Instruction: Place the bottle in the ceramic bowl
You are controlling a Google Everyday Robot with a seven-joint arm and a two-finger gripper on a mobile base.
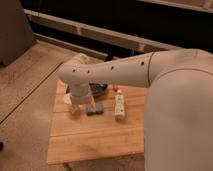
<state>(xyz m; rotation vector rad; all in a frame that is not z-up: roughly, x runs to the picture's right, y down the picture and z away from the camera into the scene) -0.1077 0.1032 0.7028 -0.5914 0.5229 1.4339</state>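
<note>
The bottle [119,106] is white with a white cap and lies on the wooden table [100,135], cap pointing to the far side. The ceramic bowl [100,89] is dark and sits at the table's far edge, mostly hidden behind my arm. My gripper [83,108] points down at the table just left of the bottle and in front of the bowl. It is open and holds nothing. Its fingertips [94,109] are well above the table top and the bottle.
My big white arm [175,100] fills the right side and hides the table's right part. A pale object [80,59] shows behind the arm at the table's far left. Dark railings [100,35] run behind. Speckled floor [25,100] lies to the left.
</note>
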